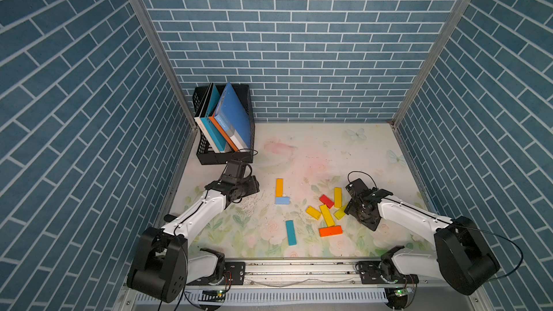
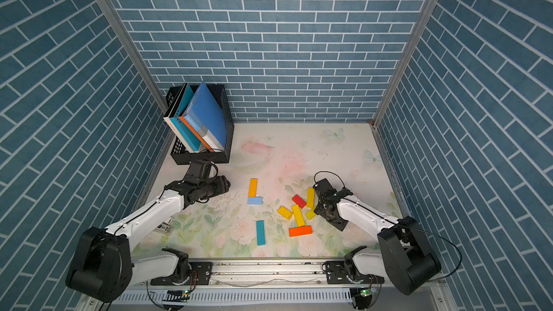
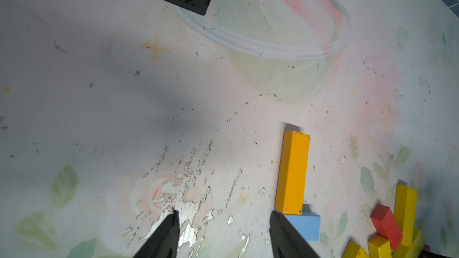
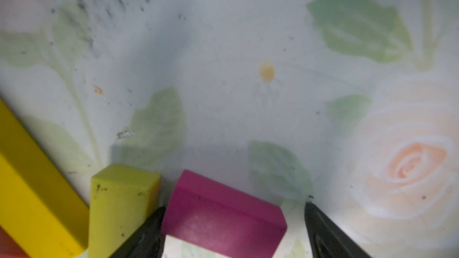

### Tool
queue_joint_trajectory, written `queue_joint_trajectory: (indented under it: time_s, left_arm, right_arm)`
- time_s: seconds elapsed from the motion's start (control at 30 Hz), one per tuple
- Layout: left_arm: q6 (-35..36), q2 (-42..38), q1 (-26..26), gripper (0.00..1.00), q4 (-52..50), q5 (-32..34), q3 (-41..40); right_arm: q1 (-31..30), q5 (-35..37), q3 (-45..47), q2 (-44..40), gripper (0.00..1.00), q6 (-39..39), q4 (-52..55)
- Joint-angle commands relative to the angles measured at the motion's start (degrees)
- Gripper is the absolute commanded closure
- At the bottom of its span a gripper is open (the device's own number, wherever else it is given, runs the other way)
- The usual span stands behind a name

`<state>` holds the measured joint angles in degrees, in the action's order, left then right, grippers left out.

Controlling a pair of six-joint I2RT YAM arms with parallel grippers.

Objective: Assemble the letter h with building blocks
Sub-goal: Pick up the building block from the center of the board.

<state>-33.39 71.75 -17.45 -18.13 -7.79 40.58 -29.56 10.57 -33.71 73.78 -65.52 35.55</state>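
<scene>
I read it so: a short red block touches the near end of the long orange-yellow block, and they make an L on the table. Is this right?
No. The short block is light blue, not red; both top views and the left wrist view show it. The rest holds: it touches the near end of the long orange-yellow block, making an L on the table.

Books (image 1: 230,115) in black basket (image 1: 223,159)

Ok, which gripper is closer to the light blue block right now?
Left. The left gripper is just beside the light blue block. The right gripper is farther off, over the block pile, jaws astride a magenta block.
</scene>
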Motion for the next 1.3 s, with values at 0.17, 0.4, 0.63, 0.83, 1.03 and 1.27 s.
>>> queue_joint_trajectory:
  time_s: [0.17,0.4,0.63,0.83,1.03,1.27]
  left_arm:
    - [0.9,1.1,-0.3,0.37,0.6,-0.1,0.5]
    - [1.2,1.1,-0.3,0.37,1.0,-0.3,0.1]
    - [1.0,1.2,-0.3,0.37,1.3,-0.9,-0.1]
    - [0.9,0.9,-0.3,0.37,1.1,-0.8,0.2]
    - [0.6,0.7,-0.3,0.37,0.5,-1.0,0.3]
    - [-1.5,-0.3,0.6,0.38,-0.1,-0.8,1.1]
  right_arm:
    - [1.0,-1.4,2.2,0.8,0.12,-1.3,-4.4]
    - [0.9,-0.8,4.5,-3.7,0.17,-6.8,-0.1]
    - [0.8,-3.6,5.7,-6.1,0.26,-8.1,0.4]
    - [0.6,-3.6,5.2,-4.9,0.37,-7.1,0.2]
    - [0.3,-0.8,2.5,-4.6,0.46,-4.8,3.2]
    - [-6.8,8.1,-11.2,-1.5,0.57,0.9,14.1]
